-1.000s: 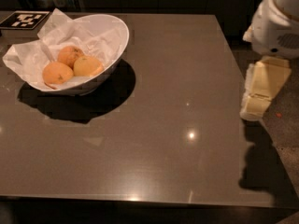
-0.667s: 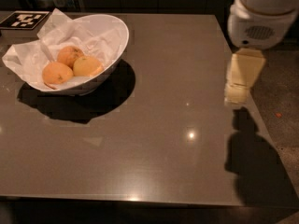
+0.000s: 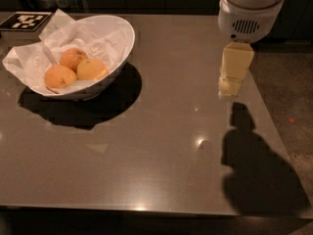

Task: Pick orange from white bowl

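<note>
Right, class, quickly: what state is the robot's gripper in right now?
The gripper hangs over the table's right edge, far from the white bowl: open or closed cannot be told. The orange lies in the bowl.

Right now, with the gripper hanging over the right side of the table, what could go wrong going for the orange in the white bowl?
The orange lies against two deeper-orange fruits, so the gripper, far to the right above the table, might grab the wrong one. Crumpled paper lines the white bowl; it could snag, or the bowl could slide if nudged.
</note>
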You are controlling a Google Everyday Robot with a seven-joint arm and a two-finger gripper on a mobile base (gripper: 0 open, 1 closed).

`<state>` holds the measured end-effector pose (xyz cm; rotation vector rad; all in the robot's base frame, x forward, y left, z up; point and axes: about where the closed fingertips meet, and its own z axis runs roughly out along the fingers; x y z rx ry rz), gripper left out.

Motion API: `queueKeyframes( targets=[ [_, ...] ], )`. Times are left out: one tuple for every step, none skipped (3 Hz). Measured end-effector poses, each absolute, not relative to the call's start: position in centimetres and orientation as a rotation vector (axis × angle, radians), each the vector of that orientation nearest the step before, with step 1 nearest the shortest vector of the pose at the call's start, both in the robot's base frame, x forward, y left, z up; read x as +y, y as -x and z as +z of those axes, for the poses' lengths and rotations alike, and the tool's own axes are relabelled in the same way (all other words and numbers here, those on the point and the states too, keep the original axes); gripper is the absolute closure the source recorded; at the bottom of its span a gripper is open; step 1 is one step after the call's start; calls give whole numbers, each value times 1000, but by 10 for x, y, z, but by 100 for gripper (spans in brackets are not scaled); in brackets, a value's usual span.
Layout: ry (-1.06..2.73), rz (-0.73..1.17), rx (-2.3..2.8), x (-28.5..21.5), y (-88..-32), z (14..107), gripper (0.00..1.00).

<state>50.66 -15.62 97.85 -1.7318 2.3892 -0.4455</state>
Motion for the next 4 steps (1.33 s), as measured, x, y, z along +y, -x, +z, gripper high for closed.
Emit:
queueKeyframes(
  targets=[
    [1760,-396,2315,-129,-508,987,0],
    [1821,-338,2226,-88,-508,1002,0],
    [1854,-269,2169,-39,-534,1002,0],
    [1845,-266,2138,-31,-540,1004,0]
  ],
)
